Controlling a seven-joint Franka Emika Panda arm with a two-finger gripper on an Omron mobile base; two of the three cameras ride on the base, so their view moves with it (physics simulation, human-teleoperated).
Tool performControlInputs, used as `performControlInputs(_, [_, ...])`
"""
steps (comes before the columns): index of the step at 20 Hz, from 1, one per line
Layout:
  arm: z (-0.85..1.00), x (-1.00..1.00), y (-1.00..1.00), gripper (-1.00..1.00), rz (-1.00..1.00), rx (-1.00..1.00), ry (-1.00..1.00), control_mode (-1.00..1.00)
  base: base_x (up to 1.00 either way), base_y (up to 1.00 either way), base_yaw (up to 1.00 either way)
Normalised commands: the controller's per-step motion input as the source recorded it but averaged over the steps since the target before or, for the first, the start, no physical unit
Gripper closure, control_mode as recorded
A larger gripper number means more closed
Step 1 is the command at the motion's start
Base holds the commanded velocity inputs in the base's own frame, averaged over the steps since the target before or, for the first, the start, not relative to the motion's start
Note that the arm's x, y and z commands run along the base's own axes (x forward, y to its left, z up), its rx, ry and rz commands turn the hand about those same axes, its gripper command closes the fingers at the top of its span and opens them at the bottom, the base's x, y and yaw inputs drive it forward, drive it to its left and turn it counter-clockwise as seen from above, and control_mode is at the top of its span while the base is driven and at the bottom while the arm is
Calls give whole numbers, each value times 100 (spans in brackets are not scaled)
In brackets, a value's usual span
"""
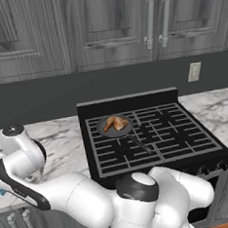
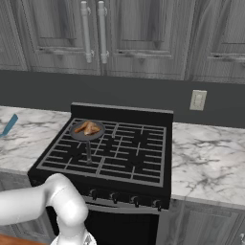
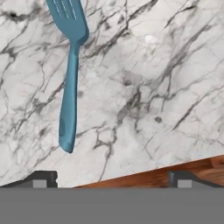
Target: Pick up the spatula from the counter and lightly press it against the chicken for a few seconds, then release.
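The gripper (image 3: 113, 180), jaws spread wide, hangs over the blue spatula (image 3: 70, 87) on the counter (image 3: 153, 87) left of the stove (image 2: 119, 143), its handle off-centre, so a straight descent could knock it aside.

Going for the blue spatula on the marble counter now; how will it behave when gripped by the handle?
The spatula lies flat on the counter, so it probably won't roll, though a nudge may skid it across smooth marble. The long slim handle suggests it's light; gripped near the tail, the slotted head may tip it down.
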Motion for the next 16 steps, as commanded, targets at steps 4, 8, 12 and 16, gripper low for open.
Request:
performControlInputs(4, [-14, 0, 5, -100, 0, 0, 2, -100, 0, 0, 0])
performControlInputs(8, [-12, 0, 4, -100, 0, 0, 2, -100, 0, 0, 0])
performControlInputs(12, [-8, 3, 0, -100, 0, 0, 3, -100, 0, 0, 0])
performControlInputs(16, [-6, 8, 3, -100, 0, 0, 4, -100, 0, 0, 0])
